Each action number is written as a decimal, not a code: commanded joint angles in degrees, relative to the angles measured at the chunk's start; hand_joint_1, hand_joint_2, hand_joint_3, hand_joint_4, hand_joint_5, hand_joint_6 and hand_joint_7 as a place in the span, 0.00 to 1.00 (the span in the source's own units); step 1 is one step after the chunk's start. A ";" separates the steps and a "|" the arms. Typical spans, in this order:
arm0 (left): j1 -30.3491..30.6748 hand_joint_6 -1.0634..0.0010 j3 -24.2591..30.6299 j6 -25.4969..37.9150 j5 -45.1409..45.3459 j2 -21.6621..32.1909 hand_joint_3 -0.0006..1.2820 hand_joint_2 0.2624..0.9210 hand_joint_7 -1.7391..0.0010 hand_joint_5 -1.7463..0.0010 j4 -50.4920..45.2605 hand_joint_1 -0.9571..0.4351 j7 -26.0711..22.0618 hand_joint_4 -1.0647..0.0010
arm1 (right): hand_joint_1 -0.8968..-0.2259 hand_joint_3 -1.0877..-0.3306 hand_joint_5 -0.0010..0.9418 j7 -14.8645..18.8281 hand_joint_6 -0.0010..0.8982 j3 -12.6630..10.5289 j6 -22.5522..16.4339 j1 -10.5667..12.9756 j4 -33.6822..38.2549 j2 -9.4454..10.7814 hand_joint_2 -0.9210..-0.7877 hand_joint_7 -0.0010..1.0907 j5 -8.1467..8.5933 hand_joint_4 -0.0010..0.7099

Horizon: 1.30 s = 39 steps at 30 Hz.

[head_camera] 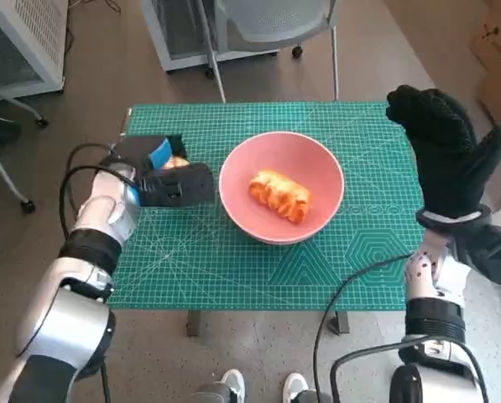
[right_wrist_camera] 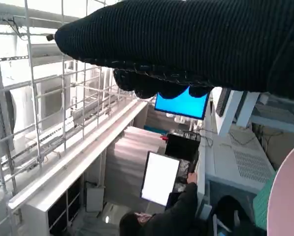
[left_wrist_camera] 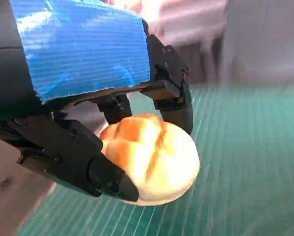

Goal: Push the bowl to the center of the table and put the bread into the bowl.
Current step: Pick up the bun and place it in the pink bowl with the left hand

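A pink bowl (head_camera: 282, 186) stands near the middle of the green mat (head_camera: 233, 269), and an orange-brown piece of bread (head_camera: 279, 196) lies inside it. Just left of the bowl, my left hand (head_camera: 162, 175) grips a round golden bread roll (left_wrist_camera: 149, 157); in the head view only a sliver of the roll (head_camera: 176, 161) shows behind the blue tape. Black fingers (left_wrist_camera: 176, 105) wrap the roll from both sides, just above the mat. My right hand (head_camera: 441, 151) is raised over the table's right edge, fingers spread, holding nothing. The bowl's rim (right_wrist_camera: 290, 196) shows in the right wrist view.
A chair (head_camera: 267, 25) stands behind the table's far edge, and a white cabinet (head_camera: 23, 42) at far left. Cables hang by both forearms. A person's shoes (head_camera: 258, 388) show at the near edge. A person (right_wrist_camera: 171, 216) sits at a screen in the right wrist view.
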 commanded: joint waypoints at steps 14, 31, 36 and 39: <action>12.66 0.34 4.04 2.35 3.28 -0.11 0.01 0.97 0.34 0.46 -47.59 0.69 -0.90 0.22 | 0.39 0.45 0.00 0.07 0.37 0.36 1.43 0.58 0.58 0.51 0.00 0.01 -0.10 0.35; 11.64 0.37 -1.66 -3.79 3.91 -8.50 0.01 0.99 0.36 0.40 -39.48 0.69 -5.26 0.23 | 0.38 0.44 0.00 0.50 0.38 0.36 2.28 1.76 -0.79 0.38 0.00 0.01 0.44 0.35; 10.95 0.43 -0.28 -3.81 0.95 -10.69 0.04 1.00 0.35 0.34 -34.82 0.69 -8.88 0.28 | 0.39 0.44 0.00 0.45 0.38 0.29 2.82 2.33 -1.93 0.24 0.00 0.01 0.64 0.35; 11.77 0.59 1.02 -1.97 -1.75 -11.54 0.11 0.97 0.37 0.36 -34.55 0.68 -12.43 0.49 | 0.39 0.45 0.00 0.33 0.38 0.28 3.05 2.62 -2.53 0.16 0.00 0.01 0.66 0.35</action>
